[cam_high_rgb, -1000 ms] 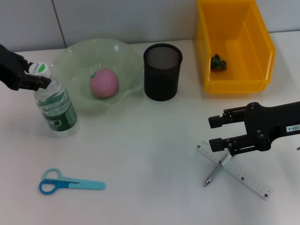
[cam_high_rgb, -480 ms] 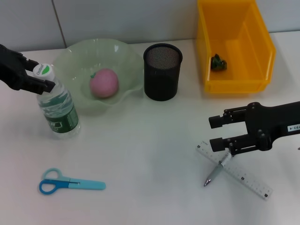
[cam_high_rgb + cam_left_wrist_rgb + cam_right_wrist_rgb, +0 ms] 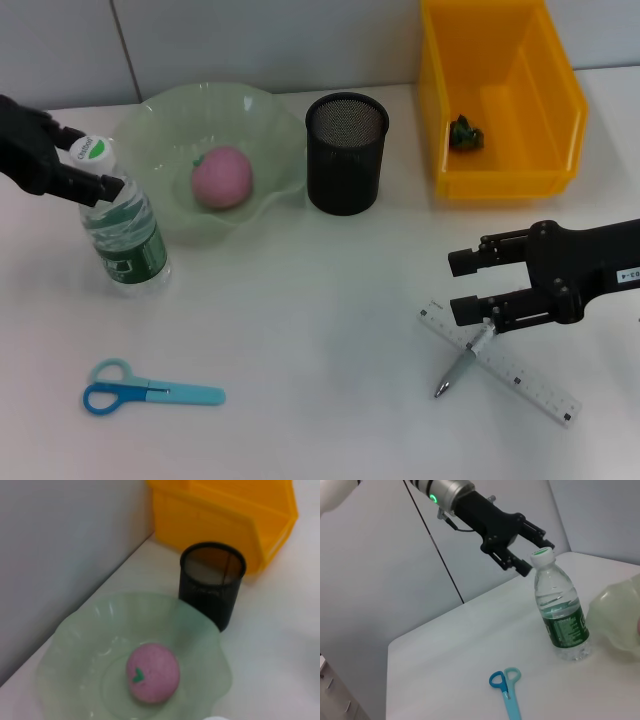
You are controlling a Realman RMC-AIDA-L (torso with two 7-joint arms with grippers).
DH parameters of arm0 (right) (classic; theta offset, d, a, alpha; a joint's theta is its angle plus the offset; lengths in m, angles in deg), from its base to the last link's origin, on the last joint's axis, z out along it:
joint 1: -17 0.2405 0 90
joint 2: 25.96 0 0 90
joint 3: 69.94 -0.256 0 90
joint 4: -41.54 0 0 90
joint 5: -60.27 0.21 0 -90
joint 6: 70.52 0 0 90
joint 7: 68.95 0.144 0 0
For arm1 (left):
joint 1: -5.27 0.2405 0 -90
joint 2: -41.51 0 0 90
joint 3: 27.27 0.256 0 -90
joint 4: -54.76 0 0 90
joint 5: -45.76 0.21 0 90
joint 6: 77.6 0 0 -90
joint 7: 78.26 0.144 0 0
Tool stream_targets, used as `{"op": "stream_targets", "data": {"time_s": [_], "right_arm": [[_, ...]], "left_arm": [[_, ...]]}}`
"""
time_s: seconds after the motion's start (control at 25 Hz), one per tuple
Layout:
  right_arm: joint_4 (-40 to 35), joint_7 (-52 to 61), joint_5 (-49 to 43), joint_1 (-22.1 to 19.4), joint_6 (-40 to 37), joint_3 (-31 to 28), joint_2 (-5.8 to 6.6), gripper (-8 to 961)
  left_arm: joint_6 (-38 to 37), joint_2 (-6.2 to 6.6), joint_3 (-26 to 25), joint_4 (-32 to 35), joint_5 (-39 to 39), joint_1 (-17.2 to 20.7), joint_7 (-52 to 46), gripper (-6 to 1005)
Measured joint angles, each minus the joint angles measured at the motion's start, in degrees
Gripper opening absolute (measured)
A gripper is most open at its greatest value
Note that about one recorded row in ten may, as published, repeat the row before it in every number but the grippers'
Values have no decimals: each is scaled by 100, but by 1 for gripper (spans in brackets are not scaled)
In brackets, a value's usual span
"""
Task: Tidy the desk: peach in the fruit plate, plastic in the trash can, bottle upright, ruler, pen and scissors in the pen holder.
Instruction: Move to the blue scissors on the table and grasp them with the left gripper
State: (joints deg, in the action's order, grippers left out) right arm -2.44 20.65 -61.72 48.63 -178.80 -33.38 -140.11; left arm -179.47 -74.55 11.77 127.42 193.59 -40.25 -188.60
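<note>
White worktop [image 3: 320,330] against a pale grey panelled wall.

Stood upright near the left edge: a water bottle [image 3: 122,225] with green label and white cap, just beside the green fruit plate [image 3: 150,120]. Flanked at the neck by the left hand [image 3: 88,166], fingers open to either side just under the cap; whether touching, could not tell. Same spread fingers around the bottle top seen from the right wrist view [image 3: 536,552].

Lay in the middle of the fruit plate: a pink peach [image 3: 222,177]. Stood just beside the plate's right rim: a black mesh pen holder [image 3: 346,152], with nothing visible inside. Sat in the far right corner: a yellow bin [image 3: 505,170] serving as trash can, with a small dark green crumpled scrap [image 3: 465,133] on its floor.

Lay flat near the front left, well apart from the bottle: blue scissors [image 3: 150,390], closed.

Lay on the right: a clear ruler [image 3: 520,380], slanted, crossed by a silver pen [image 3: 457,372] resting on top of it. Hovered over the crossing: the right hand [image 3: 470,285], fingers parted, gripping nothing; lower finger close above the pen's upper end.
</note>
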Motion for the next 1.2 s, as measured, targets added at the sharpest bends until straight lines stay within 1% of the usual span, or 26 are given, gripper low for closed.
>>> {"op": "stream_targets", "data": {"time_s": [0.12, 0.2, 0.24, 0.36, 0.48, 0.52, 0.56, 0.6, 0.68, 0.72, 0.76, 0.84, 0.88, 0.92, 0.96, 1.04, 1.12, 1.16, 1.2], "right_arm": [[-13, 43, 0, -10, -14, 0, 15, 715], [-15, 59, 0, -13, -17, 0, 17, 715], [-17, 79, 0, -14, -20, 0, 19, 715], [-21, 118, 1, -10, -26, 0, 33, 715], [-25, 122, 0, -2, -28, 0, 54, 715], [-10, 122, 0, 12, -39, 0, 79, 715], [-10, 122, 0, 12, -39, 0, 79, 715], [1, 122, 1, 20, -64, 0, 88, 715], [-2, 121, 1, 30, -133, 0, 100, 715], [-19, 121, 1, 40, -236, 0, 128, 715], [-19, 121, 1, 40, -236, 0, 128, 715], [-22, 124, 1, 48, -322, 0, 166, 715], [-26, 133, 1, 50, -352, 0, 192, 715], [-22, 167, 1, 51, -371, 0, 237, 715], [-18, 186, 0, 51, -376, 0, 253, 715], [-14, 281, 1, 42, -396, 0, 305, 715], [-25, 461, 1, 24, -457, 0, 379, 715], [-25, 461, 1, 24, -457, 0, 379, 715], [-32, 526, 1, 24, -494, 0, 393, 715]], "left_arm": [[-101, 75, -31, 127, -472, 143, -23, 807], [-220, 179, -134, 228, -986, 277, -43, 806], [-260, 203, -174, 237, -1130, 309, -47, 806], [-511, 352, -436, 234, -2012, 488, -70, 806], [-719, 435, -508, 142, -2818, 692, -116, 805], [-819, 438, -484, 95, -3261, 846, -128, 805], [-819, 438, -484, 95, -3261, 846, -128, 805], [-870, 408, -469, 84, -3447, 920, -115, 805], [-931, 327, -423, 80, -3616, 1008, -56, 804], [-963, 207, -245, 78, -3675, 1107, 37, 804], [-963, 207, -245, 78, -3675, 1107, 37, 804], [-956, 121, 10, 94, -3666, 1202, 126, 804], [-956, 121, 10, 94, -3666, 1202, 126, 804], [-943, 66, 272, 134, -3632, 1283, 203, 803], [-943, 66, 272, 134, -3632, 1283, 203, 803], [-953, 54, 587, 256, -3589, 1398, 306, 803], [-958, 58, 671, 308, -3583, 1429, 333, 803], [-961, 84, 1008, 578, -3477, 1531, 453, 803], [-954, 89, 1152, 731, -3333, 1553, 498, 802]]}}
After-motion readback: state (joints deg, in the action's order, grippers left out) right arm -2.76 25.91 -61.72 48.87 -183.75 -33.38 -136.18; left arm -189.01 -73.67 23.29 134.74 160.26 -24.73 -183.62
